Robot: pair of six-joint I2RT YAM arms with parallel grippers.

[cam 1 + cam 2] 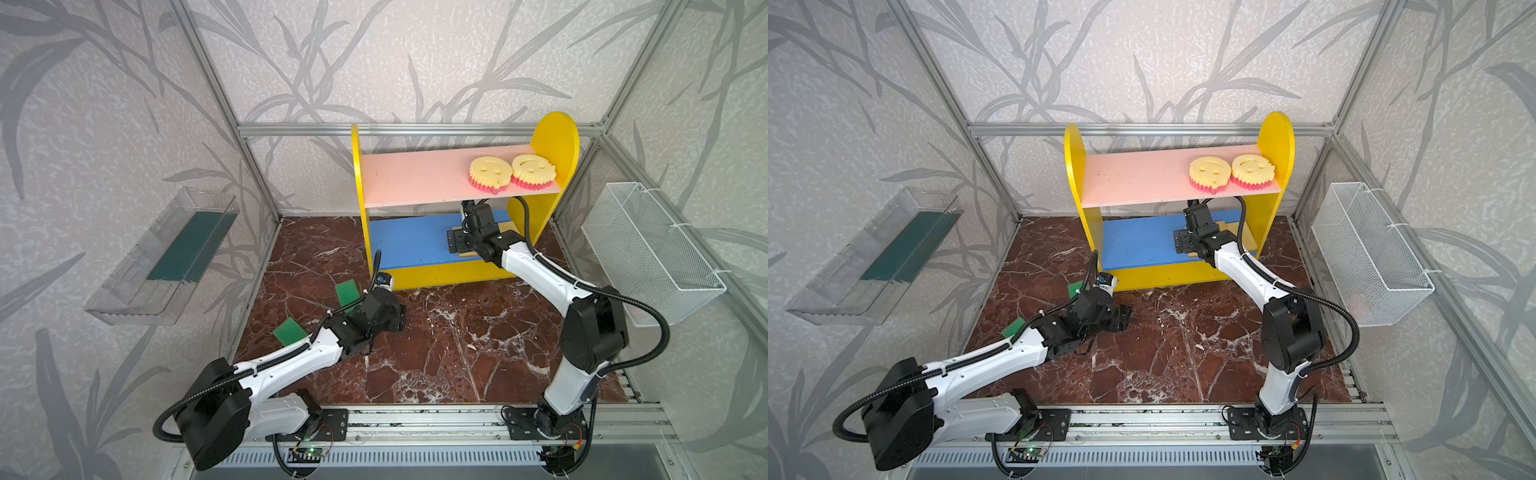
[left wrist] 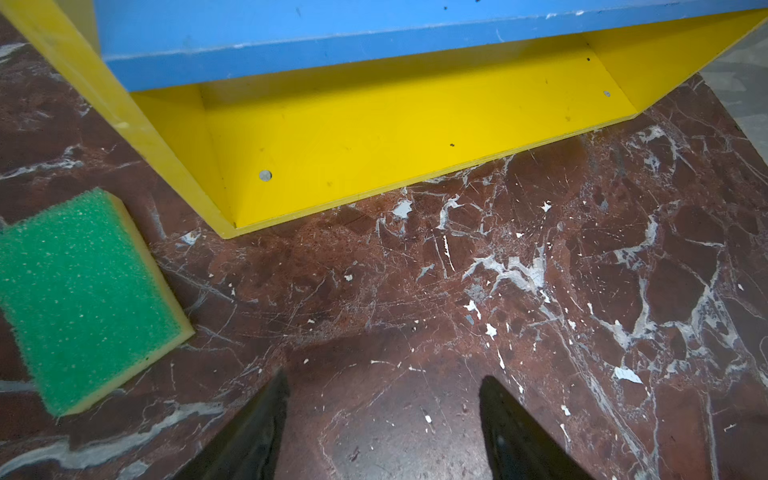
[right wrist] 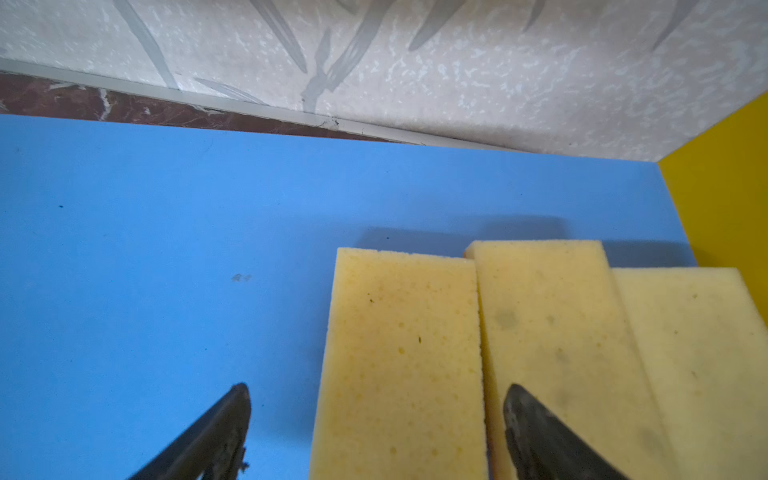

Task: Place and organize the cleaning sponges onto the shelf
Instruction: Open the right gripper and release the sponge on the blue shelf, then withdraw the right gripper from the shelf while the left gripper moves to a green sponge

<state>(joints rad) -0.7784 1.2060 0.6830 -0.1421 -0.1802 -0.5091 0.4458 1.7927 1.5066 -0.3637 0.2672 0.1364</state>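
Right gripper [image 3: 378,395] astride pale sponge [image 3: 399,357], jaws apart, long axis toward wall [image 3: 457,62]

In both top views the left and middle of the pink upper board [image 1: 415,178] lie bare; two smiley sponges [image 1: 490,172] fill its right end. Below, the blue lower board [image 1: 407,245] is free at left, while the pale yellow sponges [image 3: 399,353] and the right gripper [image 3: 378,388] crowd its right end. The marble floor [image 1: 457,332] at frame centre is open. Left of centre, two green sponges [image 1: 347,293] and the left arm [image 1: 299,357] block the way.

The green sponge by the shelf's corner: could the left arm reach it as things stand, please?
Probably yes: the green sponge lies on bare tabletop beside the open, empty left gripper.
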